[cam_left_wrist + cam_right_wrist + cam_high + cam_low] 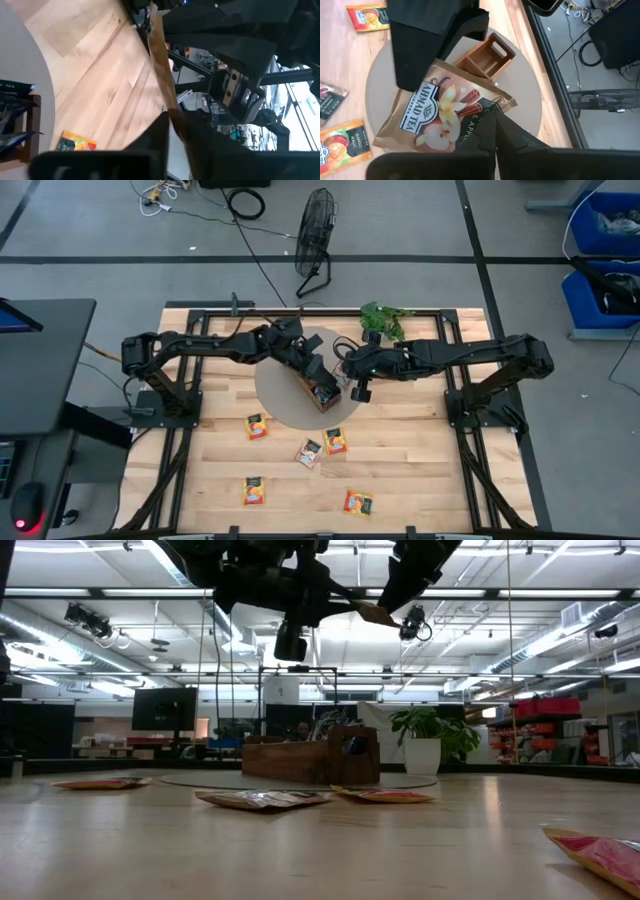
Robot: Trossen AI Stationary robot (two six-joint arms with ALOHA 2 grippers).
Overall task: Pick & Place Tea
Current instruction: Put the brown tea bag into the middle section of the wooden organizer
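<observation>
I see both grippers meeting above the wooden tray (322,392): right gripper (492,112) and left gripper (432,45) both pinch one beige sachet (437,120), it seems. Orange sachets (257,426) lie on the table (420,470).

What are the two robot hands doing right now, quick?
Left gripper: shut on the beige tea sachet.
Right gripper: shut on that same sachet, held above the table.

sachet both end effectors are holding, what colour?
Tan-brown Ahmad Tea sachet with white lettering and an apple, vanilla flower and cinnamon picture; clearest in the right wrist view.
</observation>
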